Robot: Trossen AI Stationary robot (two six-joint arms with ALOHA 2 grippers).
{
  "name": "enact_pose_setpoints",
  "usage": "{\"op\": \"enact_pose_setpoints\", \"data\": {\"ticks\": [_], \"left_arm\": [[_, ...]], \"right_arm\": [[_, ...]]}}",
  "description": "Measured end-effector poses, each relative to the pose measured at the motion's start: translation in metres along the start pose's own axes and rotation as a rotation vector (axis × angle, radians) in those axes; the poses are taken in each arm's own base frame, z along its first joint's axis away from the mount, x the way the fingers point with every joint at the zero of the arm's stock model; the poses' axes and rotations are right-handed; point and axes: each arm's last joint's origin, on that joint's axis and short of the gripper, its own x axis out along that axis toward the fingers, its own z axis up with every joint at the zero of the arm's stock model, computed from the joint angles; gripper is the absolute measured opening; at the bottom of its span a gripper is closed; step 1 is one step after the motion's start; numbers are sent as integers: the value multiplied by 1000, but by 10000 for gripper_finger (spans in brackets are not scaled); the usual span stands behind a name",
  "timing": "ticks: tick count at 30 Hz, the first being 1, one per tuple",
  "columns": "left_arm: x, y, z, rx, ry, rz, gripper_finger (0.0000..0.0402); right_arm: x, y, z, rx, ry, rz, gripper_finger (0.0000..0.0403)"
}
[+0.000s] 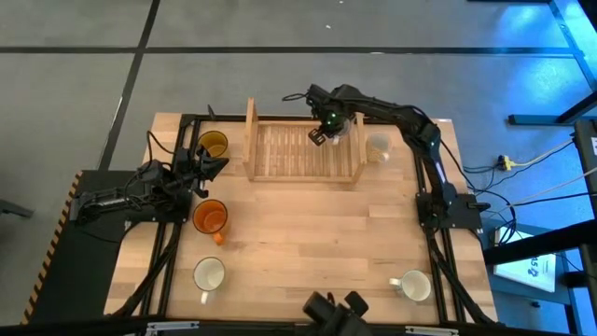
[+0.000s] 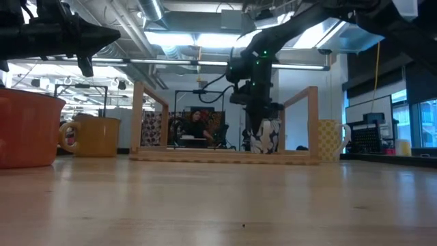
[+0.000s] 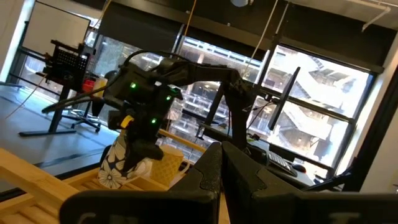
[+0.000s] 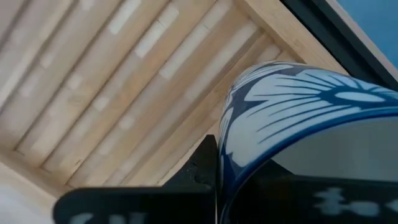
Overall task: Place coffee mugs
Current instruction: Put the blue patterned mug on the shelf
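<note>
My right gripper (image 1: pixel 328 126) reaches over the far right corner of the slatted wooden tray (image 1: pixel 280 149) and is shut on a white mug with dark blue flowers (image 2: pixel 265 137). My left gripper (image 1: pixel 216 166) hovers shut at the table's left, between the amber-yellow mug (image 1: pixel 214 144) and the orange mug (image 1: pixel 211 217), touching neither. Both of those mugs stand on their bases on the table. A cream mug (image 1: pixel 378 147) stands just right of the tray. Two white mugs (image 1: pixel 209 273) (image 1: pixel 413 285) stand near the near edge. My right gripper holds the flowered mug by its wall at the rim (image 4: pixel 292 99), coming from above. One finger (image 4: pixel 200 167) lies on the outside of the wall; the other is inside the mug. The mug hangs slightly tilted with its bottom close over the tray's slats (image 4: pixel 124 74); whether it touches them I cannot tell.
The tray has upright wooden posts and rails at its left end (image 2: pixel 138 116) and right end (image 2: pixel 313 119). Its slatted floor left of the held mug is bare. Black frame rails run along the table's left and right sides. A person sits in the room beyond the table (image 2: pixel 198 126).
</note>
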Motion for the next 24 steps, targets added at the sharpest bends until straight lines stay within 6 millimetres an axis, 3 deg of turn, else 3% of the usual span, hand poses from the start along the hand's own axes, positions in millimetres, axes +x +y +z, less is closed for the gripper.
{"op": "enact_pose_setpoints", "data": {"ticks": [9,24], "left_arm": [[0,0,0,0,0,0,4],[0,0,0,0,0,0,4]], "right_arm": [[4,-2,1,3,1,-11,17],[5,-3,2,2,-10,-64,114]]}}
